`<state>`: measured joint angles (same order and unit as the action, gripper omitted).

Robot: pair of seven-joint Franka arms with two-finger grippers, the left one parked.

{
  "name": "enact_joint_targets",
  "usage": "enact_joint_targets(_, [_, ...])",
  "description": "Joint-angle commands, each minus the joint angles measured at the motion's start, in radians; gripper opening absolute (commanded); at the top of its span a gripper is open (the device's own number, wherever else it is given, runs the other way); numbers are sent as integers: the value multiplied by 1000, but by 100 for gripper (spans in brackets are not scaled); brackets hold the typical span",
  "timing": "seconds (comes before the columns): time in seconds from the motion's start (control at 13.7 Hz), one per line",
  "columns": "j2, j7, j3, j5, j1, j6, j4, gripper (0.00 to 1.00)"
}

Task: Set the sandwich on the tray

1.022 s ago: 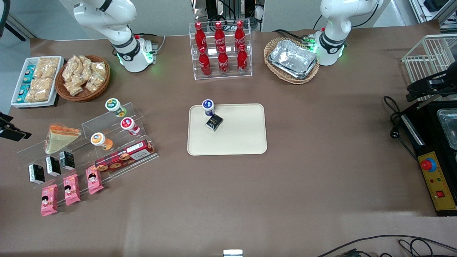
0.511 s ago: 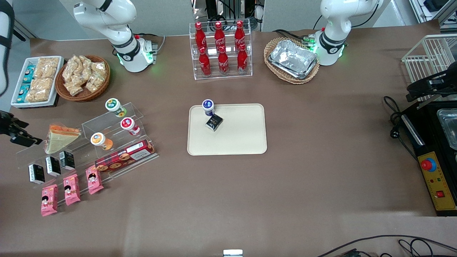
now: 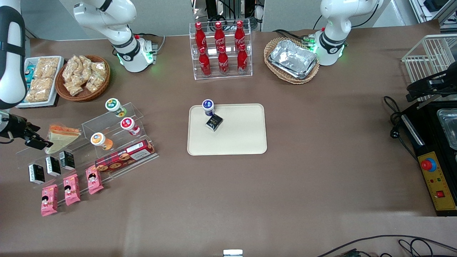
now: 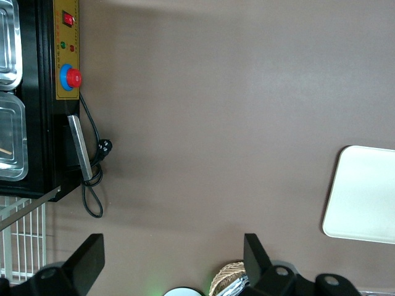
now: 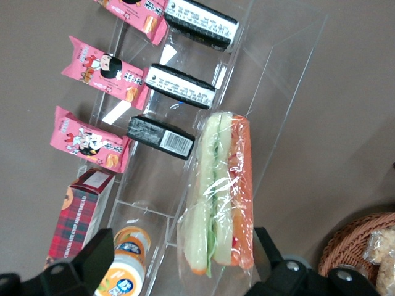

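Approach step: gripper (image 3: 34,142) hung jaws wide beside wrapped sandwich (image 3: 61,137) on the clear acrylic rack (image 3: 107,142), working arm's end. Next, probably straddle, close, carry to cream tray (image 3: 242,139).

The plastic-wrapped sandwich (image 3: 61,137) leans, apparently tilted, on a clear shelf, well apart from the cream tray (image 3: 242,137).

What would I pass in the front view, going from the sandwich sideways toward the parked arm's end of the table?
gripper → sandwich → red-lidded cup → black carton on the tray → black control box.
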<state>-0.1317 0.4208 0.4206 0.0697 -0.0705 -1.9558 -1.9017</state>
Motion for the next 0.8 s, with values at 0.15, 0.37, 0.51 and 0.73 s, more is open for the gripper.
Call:
enact_joint_targets(0.15, [-11,-79,20,12,0,-126,-77,100])
enact_joint_targets(0.37, [-35,-82,24,12,0,-138,-79,100])
enact_joint_targets(0.51, [-49,-80,29,13,0,-138,-83,100])
enact_joint_targets(0.73, [-45,-80,30,18,0,-163,-118,100])
